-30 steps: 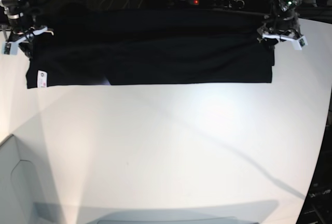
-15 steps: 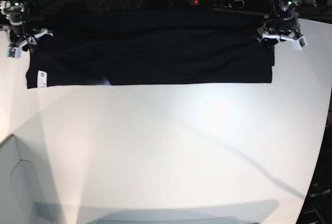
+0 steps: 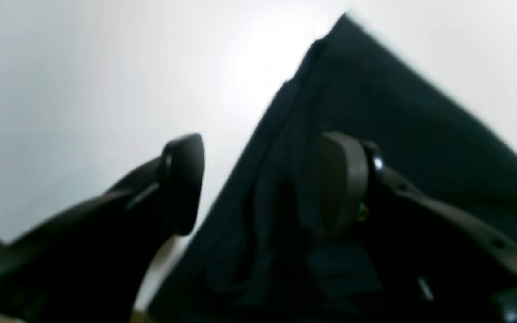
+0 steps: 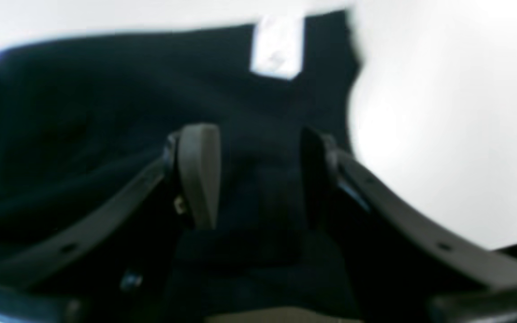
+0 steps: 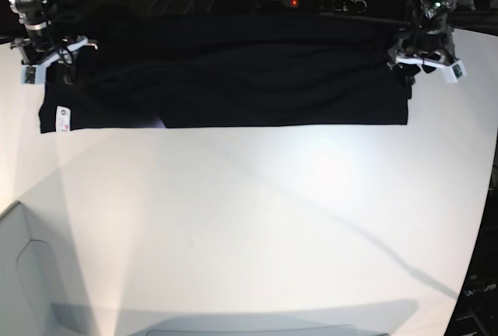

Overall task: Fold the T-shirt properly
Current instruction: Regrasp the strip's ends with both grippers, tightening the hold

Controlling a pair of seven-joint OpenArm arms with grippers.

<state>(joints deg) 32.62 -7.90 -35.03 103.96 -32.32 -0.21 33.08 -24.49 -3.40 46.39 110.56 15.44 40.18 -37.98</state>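
1. Both tools stand at the far corners of the shirt, and we read each as part open with nothing pinched. The left tool (image 3: 260, 184) has one pad off the cloth over the bare surface (image 3: 83, 80) and the other above the cloth. The right tool (image 4: 258, 175) has both pads parted above the dark fabric.
2. From the tools outward, the shirt (image 5: 233, 79) lies as a long black band along the far edge of the surface (image 5: 257, 227), its long axis running side to side from one tool to the other.
3. In the base view the left tool (image 5: 424, 60) sits at the band's right end and the right tool (image 5: 50, 52) at its left end, so each arm is nearest its own end.
4. The white tag (image 5: 63, 118) marks the near corner below the right tool; it also shows in that wrist view (image 4: 278, 47), beyond the pads.
5. We judge that the next fold turns on this layout: the band must come toward us, or one end must travel along the long axis to meet the other.
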